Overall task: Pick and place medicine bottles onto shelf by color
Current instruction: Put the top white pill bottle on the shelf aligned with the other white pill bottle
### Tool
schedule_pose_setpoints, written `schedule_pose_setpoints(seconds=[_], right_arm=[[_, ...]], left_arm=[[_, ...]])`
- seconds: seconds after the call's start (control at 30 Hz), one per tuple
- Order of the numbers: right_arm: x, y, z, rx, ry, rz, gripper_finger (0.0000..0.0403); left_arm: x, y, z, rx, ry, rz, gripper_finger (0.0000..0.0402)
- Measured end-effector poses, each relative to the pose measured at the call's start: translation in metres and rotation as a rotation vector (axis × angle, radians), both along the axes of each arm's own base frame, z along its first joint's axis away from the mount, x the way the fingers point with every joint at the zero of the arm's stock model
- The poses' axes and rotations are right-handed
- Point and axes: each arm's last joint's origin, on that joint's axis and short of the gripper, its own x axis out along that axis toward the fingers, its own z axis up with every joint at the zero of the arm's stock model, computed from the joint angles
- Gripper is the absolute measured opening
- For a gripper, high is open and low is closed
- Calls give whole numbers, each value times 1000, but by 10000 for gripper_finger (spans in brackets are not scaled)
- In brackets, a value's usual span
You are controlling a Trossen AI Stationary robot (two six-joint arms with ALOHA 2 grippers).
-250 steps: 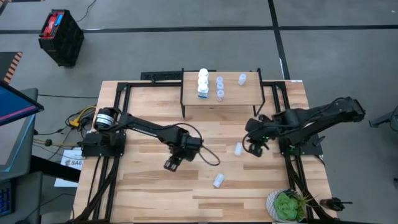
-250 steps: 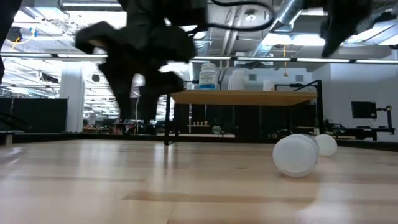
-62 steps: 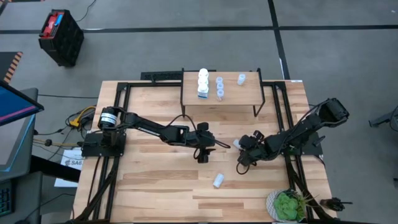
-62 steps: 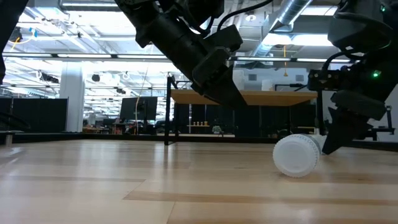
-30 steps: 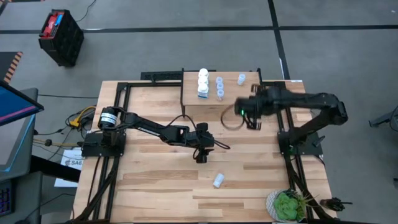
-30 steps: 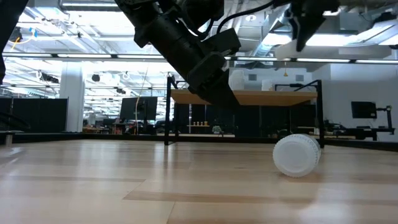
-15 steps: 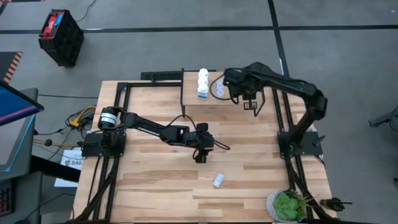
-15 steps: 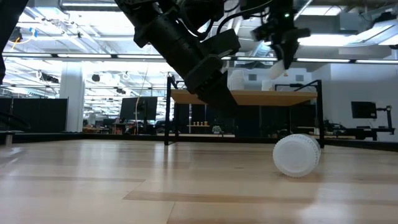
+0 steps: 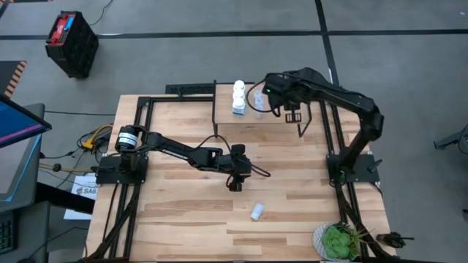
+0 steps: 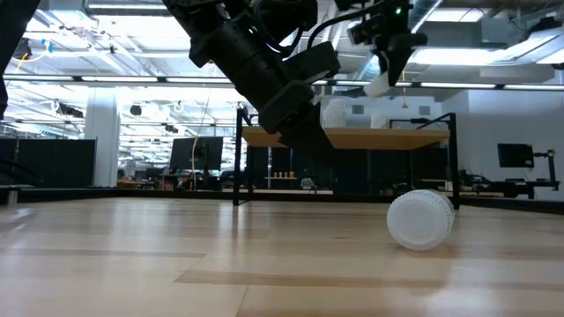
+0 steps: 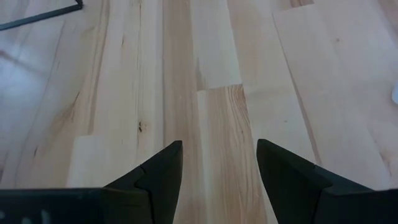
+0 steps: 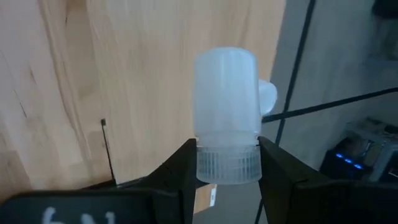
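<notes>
My right gripper (image 9: pixel 291 111) has swung from mid-table to above the shelf (image 9: pixel 281 120), jaws clamped on a white bottle (image 12: pixel 226 115) by its cap. Placement by the lone white bottle looks next. Left gripper (image 11: pixel 217 168), spread empty, waits mid-table.

The right arm is covering part of the shelf (image 9: pixel 241 117) in the high view, so any bottles under it are hiding. The bottle (image 12: pixel 227 112) in the right gripper (image 12: pixel 227 171) is hiding another bottle (image 12: pixel 268 98) behind it. The left gripper (image 11: pixel 219 165) is cutting off at the picture's edge. A lying bottle (image 10: pixel 419 220) is blocking the table behind it.
</notes>
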Motion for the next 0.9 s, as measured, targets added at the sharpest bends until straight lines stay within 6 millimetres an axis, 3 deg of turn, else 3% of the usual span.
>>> schedule_pose_setpoints(seconds=[0.17, 0.33, 0.47, 0.63, 0.9], right_arm=[[-9, 28, 5, 10, -46, 32, 140], [-21, 58, -11, 20, 4, 102, 139], [-32, 71, -28, -81, 137, 193, 142], [-33, 78, -45, -240, 379, 380, 141], [-21, 68, -61, -183, 583, 530, 144]], left_arm=[[0, 0, 0, -1, 1, 1, 194], [0, 0, 0, -2, 6, 2, 194], [-2, 0, -2, 2, 27, 0, 194], [-3, 0, -3, 3, 44, 0, 194], [-4, 0, -3, 4, 51, -2, 194]])
